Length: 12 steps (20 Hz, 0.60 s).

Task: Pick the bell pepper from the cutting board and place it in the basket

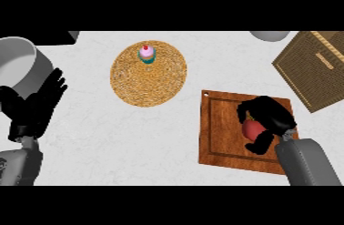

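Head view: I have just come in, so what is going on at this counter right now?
The right robot hand has its fingers curled round the red bell pepper over the wooden cutting board, at the right of the counter. The pepper is not yet in the wicker basket, which stands beyond the board at the upper right. The left robot hand rests open, fingers up, at the left edge beside a grey pot. A small cupcake sits on a round woven mat.

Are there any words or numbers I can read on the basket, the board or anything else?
None: no words, numbers or signs can be read anywhere.
The basket bears only a small light tan strip, too small to show any text.
The cutting board and the round woven mat are plain.
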Tool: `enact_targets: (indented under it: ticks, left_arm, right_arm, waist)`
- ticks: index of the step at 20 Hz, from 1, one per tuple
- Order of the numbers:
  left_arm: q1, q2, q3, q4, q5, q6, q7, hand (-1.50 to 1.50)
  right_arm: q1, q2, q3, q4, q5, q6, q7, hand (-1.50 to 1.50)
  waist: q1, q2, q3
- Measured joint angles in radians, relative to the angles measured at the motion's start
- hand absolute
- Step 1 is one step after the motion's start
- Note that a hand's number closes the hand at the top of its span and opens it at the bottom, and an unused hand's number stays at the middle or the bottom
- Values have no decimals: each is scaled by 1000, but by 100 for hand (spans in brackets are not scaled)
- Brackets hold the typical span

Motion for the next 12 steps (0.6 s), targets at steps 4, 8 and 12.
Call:
enact_targets:
  ticks: [4, 8, 12]
  left_arm:
    - [0, 0, 0, -3, 1, -1, -3, 0]
    - [-7, -7, -13, -5, 3, -13, -5, 0]
    - [-30, -16, -40, -4, -3, -26, -2, 0]
  right_arm:
    - [-38, 113, -151, 14, -50, -31, 261, 150]
    - [-133, 177, -266, 10, -143, -164, 487, 150]
    - [-277, 203, -312, 0, -197, -376, 673, 150]
  waist:
    - [12, 3, 0]
    - [57, 7, 7]
    - [109, 11, 9]
